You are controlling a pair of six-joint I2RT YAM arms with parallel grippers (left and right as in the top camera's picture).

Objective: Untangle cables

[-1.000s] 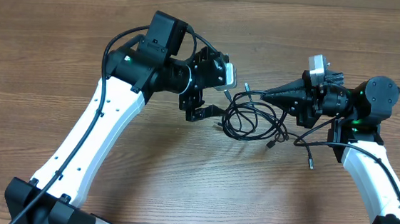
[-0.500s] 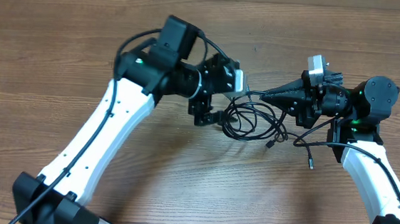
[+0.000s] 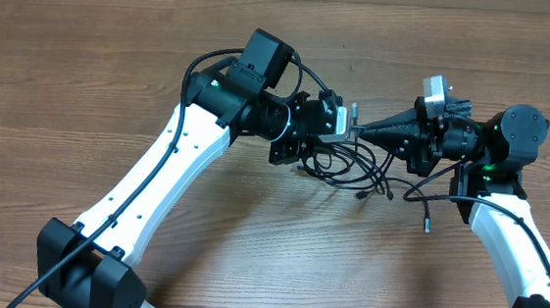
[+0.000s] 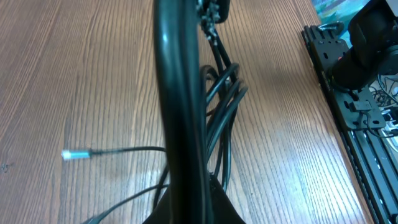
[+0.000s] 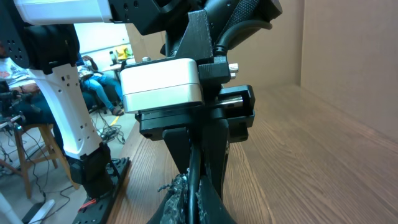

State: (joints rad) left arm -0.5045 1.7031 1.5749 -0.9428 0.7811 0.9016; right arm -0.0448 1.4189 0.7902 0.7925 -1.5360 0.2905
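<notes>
1. Left arm has swung in to the right since a second ago. Its left pincer (image 3: 343,140) was wide open back then and is now snapped shut.
2. That pincer has closed right at the edge of the tangle of thin black flexible cords (image 3: 362,171). In the left wrist view several strands run out alongside its closed fingers, so it looks clamped on them.
3. Right pincer (image 3: 358,131) hasn't budged. It's closed too, with its pointy nose pinching a strand at the top of the tangle.
4. The two pincer tips sit just beside each other, nearly nose to nose, over the brown wood-grain desk (image 3: 84,80).
5. The tangle itself hangs over mid-desk between the two arms, just below those tips, and its loops look more bunched up than before.
6. Loose ends:
   - One small plug end (image 3: 426,225) hangs in the air off to the right, near the right arm.
   - One silver-tipped plug end (image 4: 71,154) sticks out in the air above the wood, apart from the bundle.
</notes>
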